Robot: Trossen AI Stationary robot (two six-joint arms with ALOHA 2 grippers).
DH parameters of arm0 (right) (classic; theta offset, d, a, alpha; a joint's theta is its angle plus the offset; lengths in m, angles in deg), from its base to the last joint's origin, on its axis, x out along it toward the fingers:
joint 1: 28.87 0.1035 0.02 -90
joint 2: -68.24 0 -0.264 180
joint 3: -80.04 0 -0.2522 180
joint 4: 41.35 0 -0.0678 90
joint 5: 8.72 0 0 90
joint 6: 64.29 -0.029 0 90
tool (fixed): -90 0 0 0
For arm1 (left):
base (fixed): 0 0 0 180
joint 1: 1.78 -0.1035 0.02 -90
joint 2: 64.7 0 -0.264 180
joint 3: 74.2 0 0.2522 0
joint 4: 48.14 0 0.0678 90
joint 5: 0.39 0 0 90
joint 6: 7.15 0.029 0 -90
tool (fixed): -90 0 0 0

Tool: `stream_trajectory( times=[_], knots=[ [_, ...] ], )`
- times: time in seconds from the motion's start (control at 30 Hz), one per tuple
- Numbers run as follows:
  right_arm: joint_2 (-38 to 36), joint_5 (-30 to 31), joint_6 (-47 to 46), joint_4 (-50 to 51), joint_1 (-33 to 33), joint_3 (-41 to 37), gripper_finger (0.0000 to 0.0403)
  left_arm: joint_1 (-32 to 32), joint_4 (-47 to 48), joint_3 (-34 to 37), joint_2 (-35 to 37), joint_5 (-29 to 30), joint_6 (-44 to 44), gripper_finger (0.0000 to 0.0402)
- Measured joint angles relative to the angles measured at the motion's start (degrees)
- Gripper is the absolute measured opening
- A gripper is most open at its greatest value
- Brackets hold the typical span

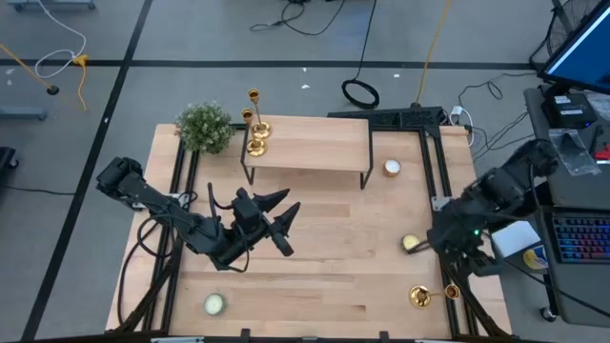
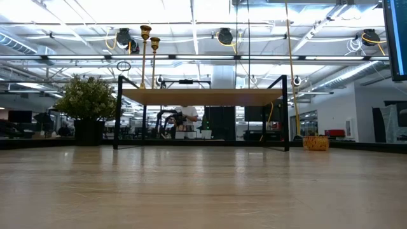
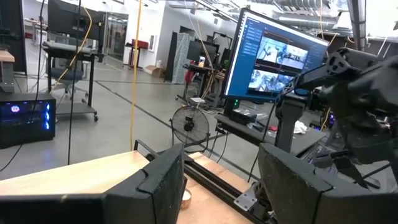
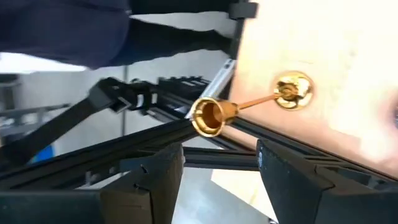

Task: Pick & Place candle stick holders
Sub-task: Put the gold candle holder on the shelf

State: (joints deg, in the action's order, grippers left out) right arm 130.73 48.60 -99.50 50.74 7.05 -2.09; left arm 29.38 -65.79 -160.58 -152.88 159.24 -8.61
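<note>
Robotics lab/open workshop: monitor (image 3: 273,59), floor fan (image 3: 190,126), PC tower (image 3: 25,121), concrete floor w/ cables (image 1: 315,19), exposed ceiling ducts (image 2: 222,35).

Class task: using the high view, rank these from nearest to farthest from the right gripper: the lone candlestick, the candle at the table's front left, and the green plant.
Measured from the right gripper at the table's right edge:
1. Lone candlestick, front right corner, just beside the gripper.
2. Front-left candle, far across the front edge.
3. Green plant, back left corner, diagonally opposite.

Two candle stick holders (image 1: 255,129) stand on the raised shelf's (image 1: 315,143) left end, upper centre of frame. The plant (image 1: 204,127) sits just left. A third holder (image 1: 421,295) stands lower right.
</note>
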Motion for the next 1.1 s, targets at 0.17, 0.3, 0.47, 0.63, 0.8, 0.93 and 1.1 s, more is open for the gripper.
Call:
stream_trajectory(
  times=[0.17,0.3,0.47,0.63,0.8,0.93,1.1],
  knots=[
    [0.5,7.5,-6.4,-0.2,7.2,1.1,0.0199,0.0,0.0,0.0,0.0,0.0,0.0,0.0207],
    [2.8,13.3,-9.8,0.5,13.2,4.9,0.0199,0.0,0.0,0.0,0.0,0.0,-0.1,0.0207],
    [7.0,19.9,-12.6,3.4,19.0,9.5,0.0199,0.0,0.4,0.0,0.0,0.0,-0.6,0.0207],
    [10.6,22.4,-13.8,4.1,21.9,9.8,0.0199,0.1,0.4,0.0,0.0,-0.1,-0.3,0.0207],
    [11.5,24.3,-12.9,4.2,22.0,9.8,0.0199,0.1,0.4,0.0,0.0,-0.1,0.1,0.0207],
    [11.1,26.5,-12.9,5.4,22.0,9.8,0.0199,0.1,1.7,0.0,0.0,-0.1,0.2,0.0207],
    [11.4,26.9,-13.1,7.3,22.0,9.4,0.0199,0.1,2.2,0.0,0.0,-0.1,0.2,0.0207]
  ],
)
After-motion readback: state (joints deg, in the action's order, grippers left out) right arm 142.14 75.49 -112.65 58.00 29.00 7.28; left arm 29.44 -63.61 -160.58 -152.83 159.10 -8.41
